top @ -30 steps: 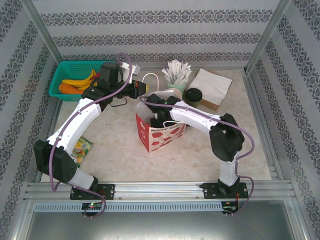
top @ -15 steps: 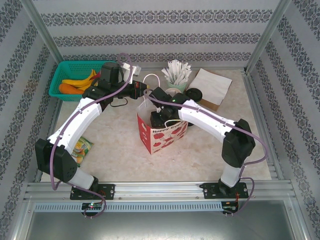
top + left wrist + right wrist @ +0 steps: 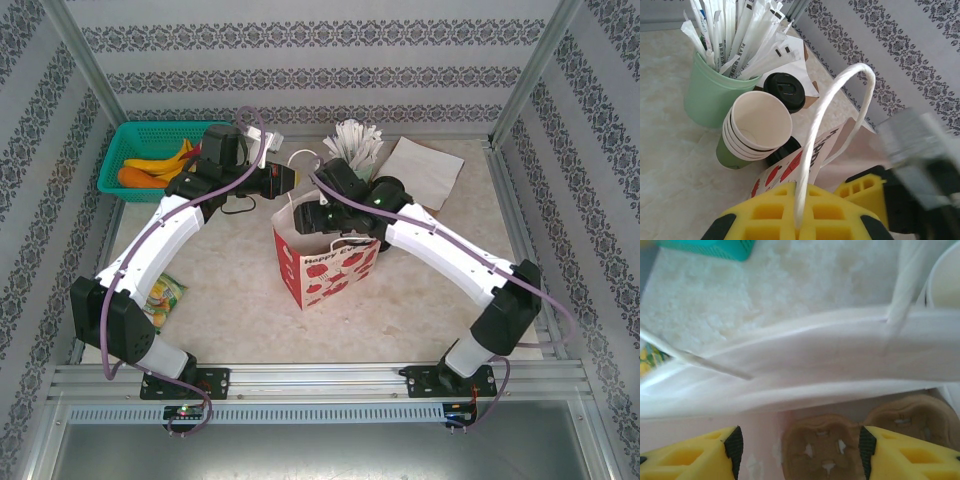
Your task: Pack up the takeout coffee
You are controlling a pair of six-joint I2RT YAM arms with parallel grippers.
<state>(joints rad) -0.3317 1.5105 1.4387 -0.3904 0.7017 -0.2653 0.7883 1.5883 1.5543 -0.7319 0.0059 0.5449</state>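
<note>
Clamps left gripper on the far handle of the paper bag to hold its mouth open; hangs right gripper wide-jawed above the pulp tray lying inside.

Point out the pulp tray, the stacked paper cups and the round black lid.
pulp tray (image 3: 821,452), right wrist view, on the floor of one well.
stacked paper cups (image 3: 761,120), left wrist view, on the top cup's white inside.
round black lid (image 3: 785,91), left wrist view, on its top face.

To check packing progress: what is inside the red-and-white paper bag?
A brown two-well pulp tray lies inside the paper bag, its wells apparently empty. The bag's folded wall covers the rest.
</note>
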